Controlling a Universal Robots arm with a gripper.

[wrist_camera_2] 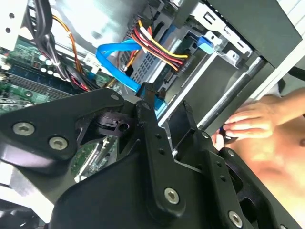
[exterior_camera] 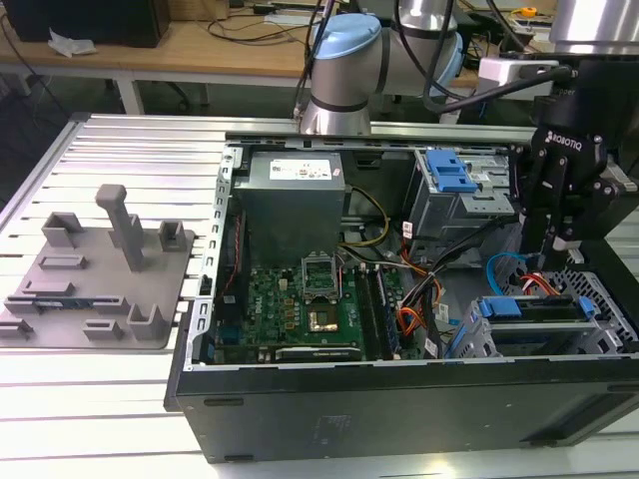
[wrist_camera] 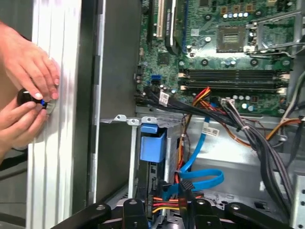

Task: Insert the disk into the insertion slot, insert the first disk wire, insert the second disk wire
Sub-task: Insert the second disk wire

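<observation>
One hand (exterior_camera: pixel 554 247) hangs just above the disk (exterior_camera: pixel 511 306).

Brightly and evenly lit from above; overexposed on the bench; shadowed deep within the computer case (exterior_camera: pixel 379 414).

Hand (exterior_camera: pixel 551 244): matt black.
Disk (exterior_camera: pixel 529 306): bright blue carrier.
Insertion slot (exterior_camera: pixel 604 294): grey sheet metal, perforated dot pattern.
Data cable (wrist_camera: pixel 202 179): sky blue.
Power wires (wrist_camera_2: pixel 157 47): red, yellow and black strands.
Motherboard (exterior_camera: pixel 300 309): green.
Case (exterior_camera: pixel 399 409): black.
Bench (exterior_camera: pixel 100 389): silver, ribbed with parallel grooves.
Fixture plate (exterior_camera: pixel 90 269), at 9 o'clock of the case in the exterior view: plain grey.
Arm joint cap (exterior_camera: pixel 349 45): pale blue.
</observation>
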